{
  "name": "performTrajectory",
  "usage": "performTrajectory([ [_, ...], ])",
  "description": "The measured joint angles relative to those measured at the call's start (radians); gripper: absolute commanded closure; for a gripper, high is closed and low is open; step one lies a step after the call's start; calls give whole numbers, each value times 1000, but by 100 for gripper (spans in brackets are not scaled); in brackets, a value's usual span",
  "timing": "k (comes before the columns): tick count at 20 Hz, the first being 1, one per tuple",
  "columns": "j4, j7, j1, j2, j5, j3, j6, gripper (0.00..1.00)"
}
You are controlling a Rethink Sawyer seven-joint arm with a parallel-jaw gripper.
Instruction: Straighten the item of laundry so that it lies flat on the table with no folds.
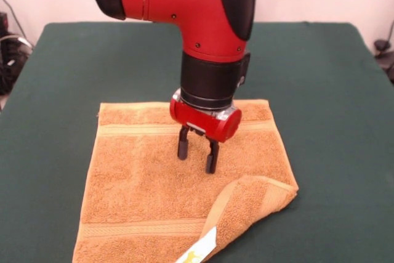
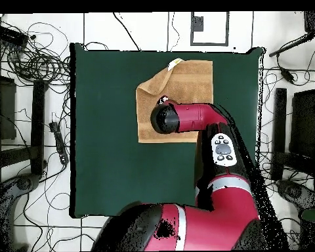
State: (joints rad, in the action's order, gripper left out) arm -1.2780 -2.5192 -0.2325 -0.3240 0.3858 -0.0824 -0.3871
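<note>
The orange-tan towel (image 1: 154,183) lies spread on the dark green table (image 1: 332,121). Its near right corner (image 1: 252,204) is folded back over the cloth, and a small white tag (image 1: 200,247) shows at the fold's lower end. In the overhead view the towel (image 2: 186,82) lies near the table's (image 2: 101,131) far edge, with the folded corner at its upper left. My gripper (image 1: 196,155) hangs over the middle of the towel, open, its two black fingers (image 1: 183,146) apart and empty, their tips just above or at the cloth. In the overhead view the arm's wrist (image 2: 165,118) hides the gripper.
Cables and dark equipment (image 2: 29,59) lie on the floor to the left of the table in the overhead view, and more gear (image 2: 298,125) stands on the right. Green tabletop (image 1: 49,152) surrounds the towel on both sides.
</note>
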Motion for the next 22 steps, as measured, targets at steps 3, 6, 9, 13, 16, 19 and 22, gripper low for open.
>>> performTrajectory([
  [3,0,0,0,0,0,0,0,0],
  [6,1,0,2,1,-1,3,0,0],
  [9,0,0,6,0,-3,8,0,0],
  [13,-9,0,5,-7,-8,9,3,0],
  [16,-36,0,-1,-26,-15,9,8,0],
  [19,-60,0,-8,-48,-18,9,9,0],
  [22,-78,0,-13,-70,-21,9,9,0],
])
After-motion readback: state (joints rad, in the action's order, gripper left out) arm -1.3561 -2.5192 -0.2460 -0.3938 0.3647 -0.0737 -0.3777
